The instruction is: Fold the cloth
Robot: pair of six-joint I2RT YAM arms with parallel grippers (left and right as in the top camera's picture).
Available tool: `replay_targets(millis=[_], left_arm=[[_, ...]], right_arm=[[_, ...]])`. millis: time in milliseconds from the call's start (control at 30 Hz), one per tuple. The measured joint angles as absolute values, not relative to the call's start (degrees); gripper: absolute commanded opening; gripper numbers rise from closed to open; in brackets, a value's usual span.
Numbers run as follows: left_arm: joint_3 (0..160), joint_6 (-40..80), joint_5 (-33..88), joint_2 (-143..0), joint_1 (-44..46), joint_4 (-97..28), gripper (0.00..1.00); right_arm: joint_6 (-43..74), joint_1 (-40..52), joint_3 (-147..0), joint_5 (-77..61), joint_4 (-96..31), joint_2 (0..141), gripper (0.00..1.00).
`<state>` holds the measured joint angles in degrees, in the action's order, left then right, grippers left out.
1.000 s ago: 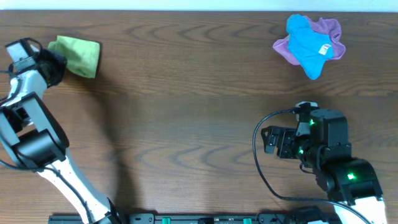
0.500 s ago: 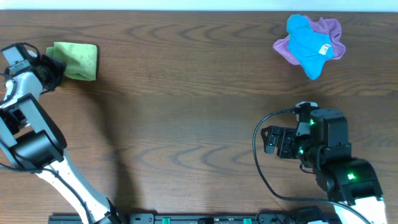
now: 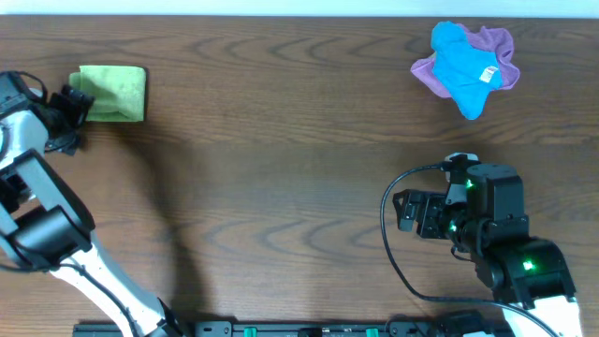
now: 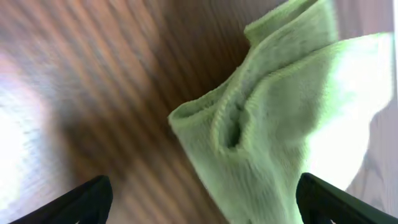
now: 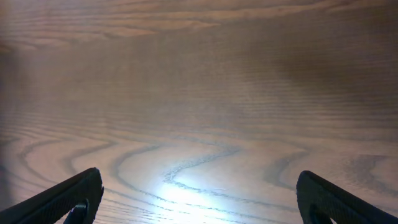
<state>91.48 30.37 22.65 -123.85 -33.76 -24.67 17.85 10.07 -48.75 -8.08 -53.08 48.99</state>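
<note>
The lime green cloth [image 3: 114,92] lies folded into a small rectangle at the table's far left. In the left wrist view the cloth [image 4: 280,124] shows its layered edges bunched and lying on the wood. My left gripper [image 3: 75,114] is open just left of it, and its dark fingertips [image 4: 87,199] stand wide apart with the cloth's near corner between them, ungripped. My right gripper [image 3: 404,213] hovers open at the front right, far from the cloth. In its own view the right gripper [image 5: 199,202] has only bare wood between the fingers.
A bright blue cloth with a white tag [image 3: 463,61] lies bunched on a purple cloth [image 3: 501,45] at the back right. The table's far edge [image 3: 299,16] runs along the top. A black cable [image 3: 388,253] loops beside the right arm.
My left gripper has opened, let go of the cloth and drawn back to the left. The cloth has settled flatter into a rectangle. The right arm has not moved.
</note>
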Motion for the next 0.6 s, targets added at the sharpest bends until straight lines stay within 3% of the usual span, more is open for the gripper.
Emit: replay_targets(millis=[333,600], left_arm=[[91.66,26.87,23.92,-109.40,-31.48,-38.04,0.95],[91.64,24.53,28.08,-105.23,-20.73,-42.28,0.95]], right_arm=[[17.85,10.07,-48.75,-8.08,-53.04,48.99,0.99],[17.85,10.07,-48.75,-8.08,-53.04,49.01,0.99]])
